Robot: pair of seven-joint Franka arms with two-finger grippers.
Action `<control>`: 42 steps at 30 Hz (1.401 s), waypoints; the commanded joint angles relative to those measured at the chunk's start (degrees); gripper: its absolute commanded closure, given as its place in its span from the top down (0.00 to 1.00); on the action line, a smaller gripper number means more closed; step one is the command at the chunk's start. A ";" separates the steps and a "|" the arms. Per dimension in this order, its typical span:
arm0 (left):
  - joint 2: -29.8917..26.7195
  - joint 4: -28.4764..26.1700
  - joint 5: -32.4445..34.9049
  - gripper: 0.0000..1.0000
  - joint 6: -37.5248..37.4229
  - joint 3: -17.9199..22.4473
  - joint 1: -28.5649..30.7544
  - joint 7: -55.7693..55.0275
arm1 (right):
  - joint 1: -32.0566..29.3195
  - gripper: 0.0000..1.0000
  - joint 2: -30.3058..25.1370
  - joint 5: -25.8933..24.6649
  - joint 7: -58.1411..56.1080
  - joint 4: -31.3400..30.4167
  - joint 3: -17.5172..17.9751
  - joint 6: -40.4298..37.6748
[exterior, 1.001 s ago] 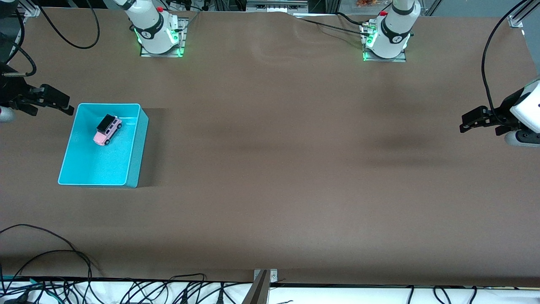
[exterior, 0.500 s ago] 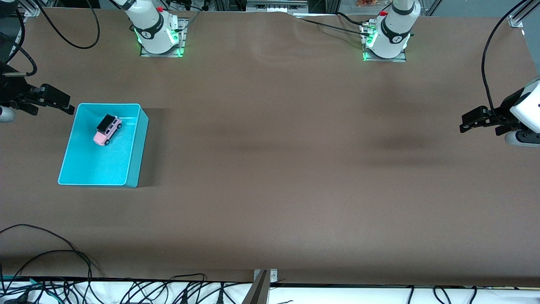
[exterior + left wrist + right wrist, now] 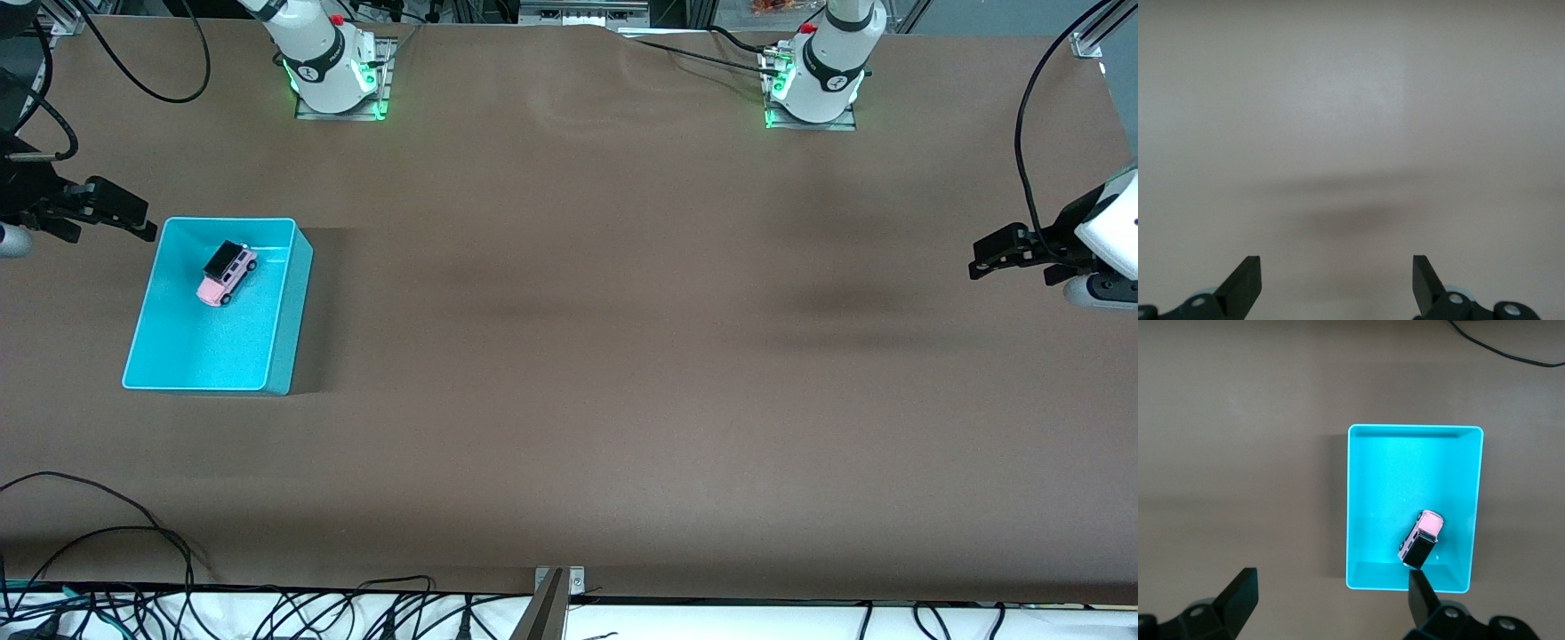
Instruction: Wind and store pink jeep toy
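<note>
The small pink jeep toy (image 3: 226,274) with its black roof and dark wheels sat inside the open turquoise plastic bin (image 3: 283,313), in the half of the bin farther from the front camera. It rested on its wheels, turned at an angle to the bin walls, with its black roof toward about 11 o'clock in the front view. It lay close to the bin's farther wall, and the nearer half of the bin floor was bare.

The bin stood on the brown counter (image 3: 622,356) toward the right arm's end, its rim well apart from the counter's edges. From the bin toward 3 o'clock, a wide stretch of brown surface ran to the left arm's end.

The right hand (image 3: 133,222) hung above the counter just beside the bin's corner, at about 10 o'clock from the jeep, fingers (image 3: 1238,590) spread and holding nothing. The left hand (image 3: 982,258) waited over the counter at its own end, fingers (image 3: 1245,280) likewise released and empty.
</note>
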 commanded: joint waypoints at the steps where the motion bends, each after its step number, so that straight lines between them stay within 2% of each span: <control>1: -0.73 0.07 -1.59 1.00 -0.40 0.12 0.08 1.28 | -0.07 1.00 -0.07 -0.47 -0.19 1.09 0.16 -1.28; 42: -0.55 0.07 -0.89 1.00 1.54 0.04 -0.09 1.37 | -0.15 1.00 -0.07 -0.47 -0.19 1.09 0.07 -1.28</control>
